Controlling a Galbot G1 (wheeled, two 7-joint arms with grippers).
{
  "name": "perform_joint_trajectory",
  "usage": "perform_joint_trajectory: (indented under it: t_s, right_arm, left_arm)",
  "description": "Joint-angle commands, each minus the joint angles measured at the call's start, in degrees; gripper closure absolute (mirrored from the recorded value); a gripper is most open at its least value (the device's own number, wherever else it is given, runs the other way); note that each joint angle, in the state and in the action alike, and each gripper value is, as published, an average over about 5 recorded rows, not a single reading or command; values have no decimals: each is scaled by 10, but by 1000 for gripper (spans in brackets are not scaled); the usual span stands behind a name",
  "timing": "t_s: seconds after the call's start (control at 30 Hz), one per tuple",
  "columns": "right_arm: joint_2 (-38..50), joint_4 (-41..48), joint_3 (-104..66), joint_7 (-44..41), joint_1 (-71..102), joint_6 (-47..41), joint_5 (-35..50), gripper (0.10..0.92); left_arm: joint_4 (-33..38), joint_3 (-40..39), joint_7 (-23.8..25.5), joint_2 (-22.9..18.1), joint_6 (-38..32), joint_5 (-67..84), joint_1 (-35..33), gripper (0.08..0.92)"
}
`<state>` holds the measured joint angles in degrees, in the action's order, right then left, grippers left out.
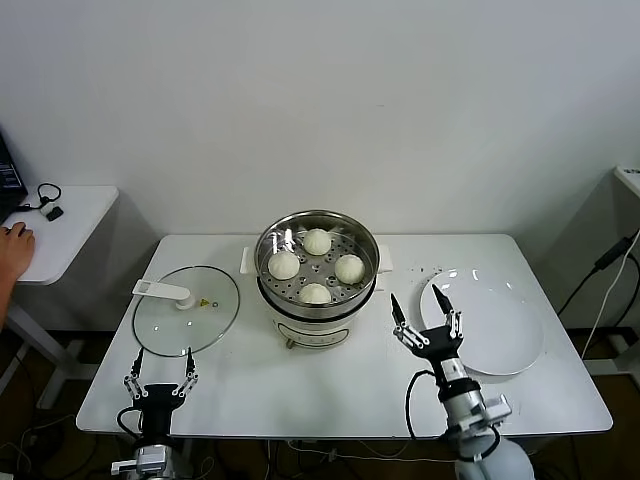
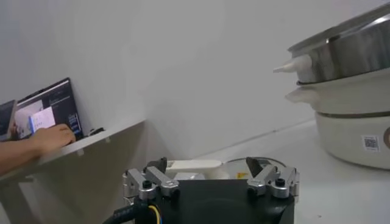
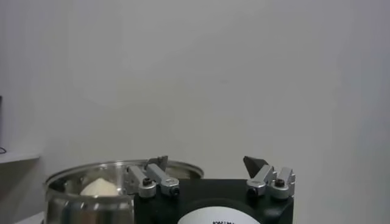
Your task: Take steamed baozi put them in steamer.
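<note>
Steamer (image 1: 316, 300) sits upright at frame centre on white table (image 1: 300, 390), four steamed baozi (image 1: 316, 267) on its perforated tray, domes up. Bare tabletop in front, btwn both arms. Glass lid (image 1: 186, 310) flat at centre-left; white plate (image 1: 500, 340) at right, near table edge. Left gripper (image 1: 160, 377) lower left, right gripper (image 1: 425, 316) lower right, both spread wide, holding nothing. White wall behind.

A white table (image 1: 300, 385) holds three things. The steamer (image 1: 315, 280) sits near the middle, a bit toward 12 o'clock. A glass lid (image 1: 187, 310) lies flat at 9 o'clock from it. A round white plate (image 1: 495, 325) lies at 3 o'clock.
</note>
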<state>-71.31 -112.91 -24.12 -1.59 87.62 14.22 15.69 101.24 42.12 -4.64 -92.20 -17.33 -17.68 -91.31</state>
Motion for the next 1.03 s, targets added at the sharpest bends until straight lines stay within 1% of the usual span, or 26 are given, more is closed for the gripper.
perform_joint_trajectory:
  t_s: [0.03, 1.03]
  right_arm:
    - [-82, -4, -20, -10, 109, 56, -38, 203]
    - [-65, -2, 10, -9, 123, 66, -40, 203]
  left_arm:
    - [0, 1, -1, -28, -1, 0, -1, 177]
    - [3, 3, 1, -28, -2, 2, -1, 177]
